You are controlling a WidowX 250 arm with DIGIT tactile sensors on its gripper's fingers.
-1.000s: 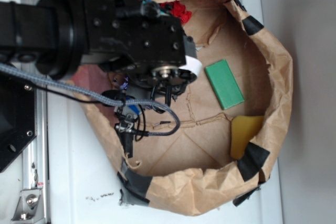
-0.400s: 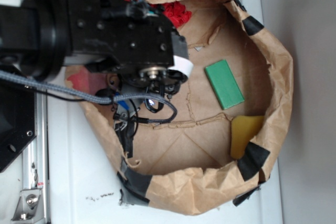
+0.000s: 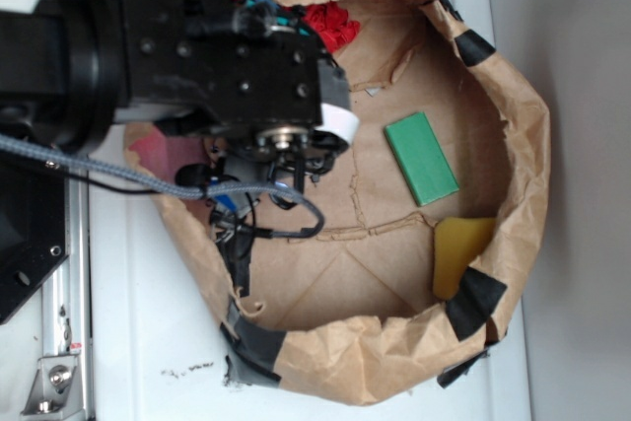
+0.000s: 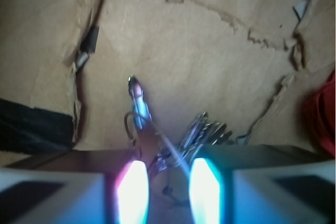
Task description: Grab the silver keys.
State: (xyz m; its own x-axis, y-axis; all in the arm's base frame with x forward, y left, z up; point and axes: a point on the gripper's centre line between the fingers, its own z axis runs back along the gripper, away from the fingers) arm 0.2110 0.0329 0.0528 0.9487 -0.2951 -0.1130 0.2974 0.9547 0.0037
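The silver keys [image 4: 206, 131] lie fanned on the brown paper floor, with their ring [image 4: 131, 124] and a small bluish tag [image 4: 138, 98] to the left. My gripper [image 4: 168, 187] is open just above them. Its two glowing fingertips [image 4: 131, 190] straddle the ring end of the bunch, and the key blades stick out ahead of the right finger. In the exterior view the gripper [image 3: 291, 167] points down into the left part of the paper bag [image 3: 523, 145]. There the keys are mostly hidden under the arm and its grey cable [image 3: 246, 189].
A green block [image 3: 421, 158] lies right of the gripper and a yellow piece [image 3: 458, 253] sits by the bag's right wall. A red object [image 3: 330, 22] rests at the top, also at the wrist view's right edge [image 4: 321, 114]. Black tape [image 4: 31, 127] patches the bag wall.
The arm has shifted left and a little down in the exterior view, carrying the gripper further from the green block. The hanging cable swung with it.
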